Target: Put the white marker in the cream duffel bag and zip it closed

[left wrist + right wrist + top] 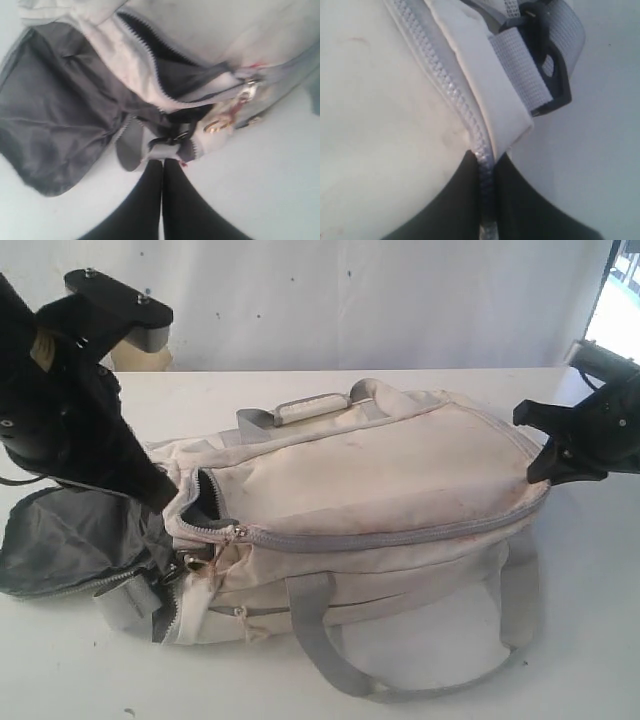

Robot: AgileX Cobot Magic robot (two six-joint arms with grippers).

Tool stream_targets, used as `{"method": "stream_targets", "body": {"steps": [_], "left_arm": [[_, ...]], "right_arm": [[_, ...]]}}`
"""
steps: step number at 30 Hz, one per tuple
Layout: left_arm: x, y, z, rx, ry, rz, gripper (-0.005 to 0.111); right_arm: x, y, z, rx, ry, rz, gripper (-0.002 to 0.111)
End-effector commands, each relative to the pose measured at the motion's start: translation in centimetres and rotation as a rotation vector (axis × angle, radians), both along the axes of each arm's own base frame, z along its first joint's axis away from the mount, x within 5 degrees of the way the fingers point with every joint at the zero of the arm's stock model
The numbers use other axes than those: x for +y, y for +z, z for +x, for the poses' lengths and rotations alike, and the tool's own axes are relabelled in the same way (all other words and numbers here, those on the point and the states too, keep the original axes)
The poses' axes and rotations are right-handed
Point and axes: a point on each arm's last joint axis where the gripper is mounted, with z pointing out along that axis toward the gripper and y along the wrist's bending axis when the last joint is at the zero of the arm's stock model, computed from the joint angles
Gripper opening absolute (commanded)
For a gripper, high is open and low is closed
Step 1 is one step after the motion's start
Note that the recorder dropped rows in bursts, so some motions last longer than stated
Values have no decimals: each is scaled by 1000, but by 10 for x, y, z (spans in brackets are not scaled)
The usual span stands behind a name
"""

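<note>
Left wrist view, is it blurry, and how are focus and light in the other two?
Left wrist view: soft, the zip pulls smeared. Right wrist view: zip teeth fairly crisp, dim foreground. Exterior view: cream duffel bag sharp, top-right corner blown out.

A high near-side camera sees the whole cream duffel bag [370,490]; my wrist cameras sit close over its left and right ends.

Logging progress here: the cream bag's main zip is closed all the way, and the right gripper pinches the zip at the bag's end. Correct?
Not fully. The cream duffel bag has a short open gap in its zip, dark lining showing, at the left end in the exterior view. The right gripper does pinch the zip at the other end.
</note>
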Motion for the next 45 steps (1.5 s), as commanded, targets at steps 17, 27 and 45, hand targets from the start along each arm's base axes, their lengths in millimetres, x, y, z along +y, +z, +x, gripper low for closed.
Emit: {"method": "stream_targets", "body": {"steps": [17,27,45], "left_arm": [[-19,-43,-9,9,-78,-255,0],[-16,-85,-20,61,15,-363,42],[-22,-141,-8,57,190,-440,55]], "right_arm": [[-5,0,0,-28,70,-40,10],[-3,10,-2,-37,80,-29,43],[2,68,-26,-161,124,-43,43]]}}
